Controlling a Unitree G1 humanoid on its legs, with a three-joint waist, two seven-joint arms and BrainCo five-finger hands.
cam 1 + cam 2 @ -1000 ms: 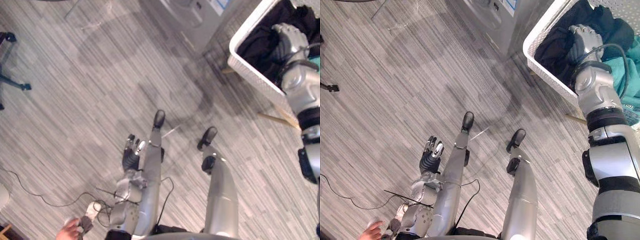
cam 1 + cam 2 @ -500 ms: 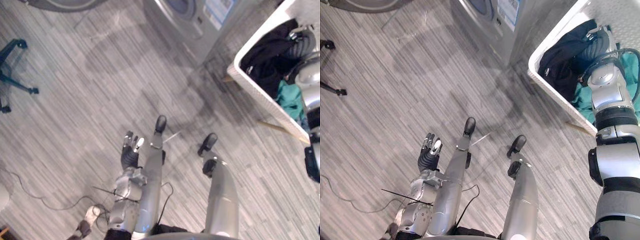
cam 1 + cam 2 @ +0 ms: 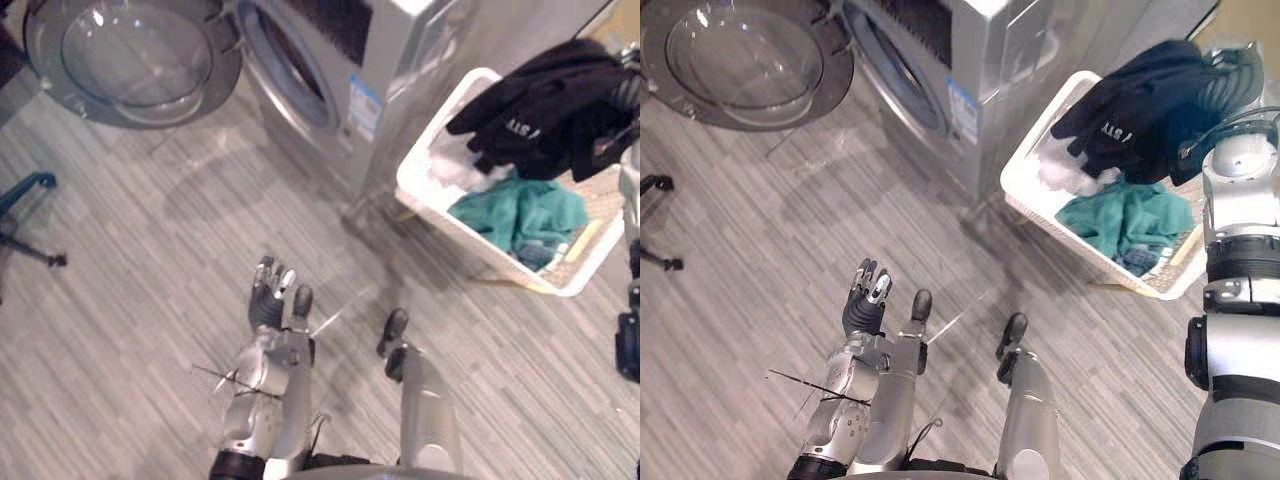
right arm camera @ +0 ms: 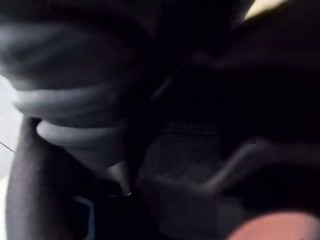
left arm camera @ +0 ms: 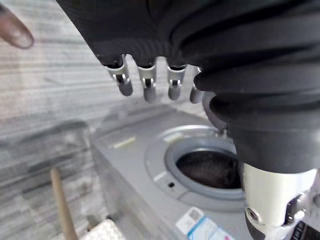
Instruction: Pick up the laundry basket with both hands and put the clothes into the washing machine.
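The left hand (image 3: pixel 270 300) is closest. It hangs low over the striped grey floor (image 3: pixel 120 330). Its fingers are straight and loose, and it holds nothing. A blue chair leg (image 3: pixel 25 190) pokes in from the robot's left.

A bit farther off, on the robot's right, is the white laundry basket (image 3: pixel 470 250). It sits just beside the washing machine's front corner. No hand holds the basket. A teal cloth (image 3: pixel 520 210) lies in a heap in the middle of it. Something white (image 3: pixel 445 165) lies in the end nearest the machine.

A big black garment (image 3: pixel 545 110) is up above the far side of the basket. It has small white letters on it. It bunches around the right hand (image 3: pixel 1232 72), and part of it droops down toward the basket. It seems to hang from that hand. The fingers are buried in the dark cloth and closed on it. The right wrist view is mostly dark cloth too.

Farthest away is the grey washing machine (image 3: pixel 400 60). Its round door (image 3: pixel 130 60) is swung wide open to the robot's left. The dark hole of the drum (image 5: pixel 210 170) shows in the front. None of the clothes are in the machine.
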